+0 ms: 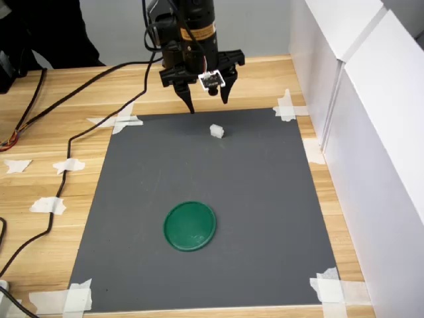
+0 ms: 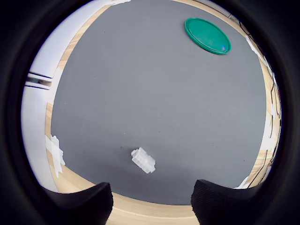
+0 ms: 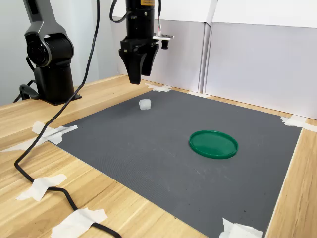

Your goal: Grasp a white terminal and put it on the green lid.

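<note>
A wooden table (image 1: 59,99) with white panels (image 1: 371,99) along one side carries a dark grey mat (image 1: 265,199) taped down at its corners. Above the mat's far edge in the first exterior view, the gripper (image 1: 207,103) hangs with its jaws parted wide and nothing between them. The white terminal (image 1: 216,131) lies on the mat just ahead of and below the fingertips, slightly toward the first exterior view's right; in the wrist view its long axis (image 2: 143,160) runs diagonally across the gap between the jaws. The green lid (image 1: 190,225) sits well apart, nearer the camera. An orange label on the arm bears writing too small to read.
</note>
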